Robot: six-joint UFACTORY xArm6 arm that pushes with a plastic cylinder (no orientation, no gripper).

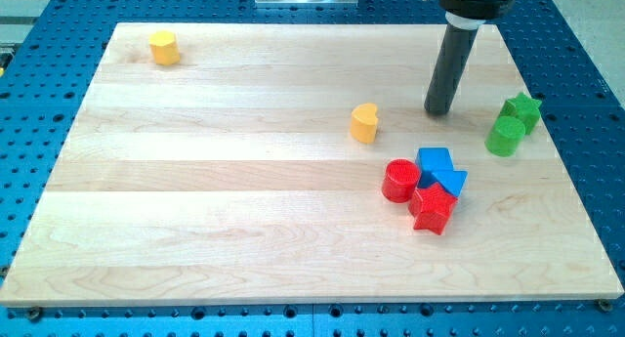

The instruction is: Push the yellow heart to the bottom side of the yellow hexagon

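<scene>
Now, yellow heart (364,123): it sits right of centre on the bench (195,230), upright, touching nothing.
Yellow hexagon (164,48): it stands far off in the upper left of the frame, well apart from the heart.
My tip (438,111): you have it on the bench near the heart, to its right and slightly higher in the frame, not touching.
Pincer: this arm carries none, only the rod, so there is nothing spread or pinching to report.
Risk 1: the haul to the left is long; an off-centre push on the heart's curved side would likely spin it off my tip.
Risk 2: driving straight at the hexagon could knock it; you need to stop below it.
Risk 3: the red cylinder (398,180), blue blocks (438,168) and red star (433,208) lie just below; swinging low could scatter them.
Green blocks (514,124): off to the right, a backward sweep might clip them.
</scene>
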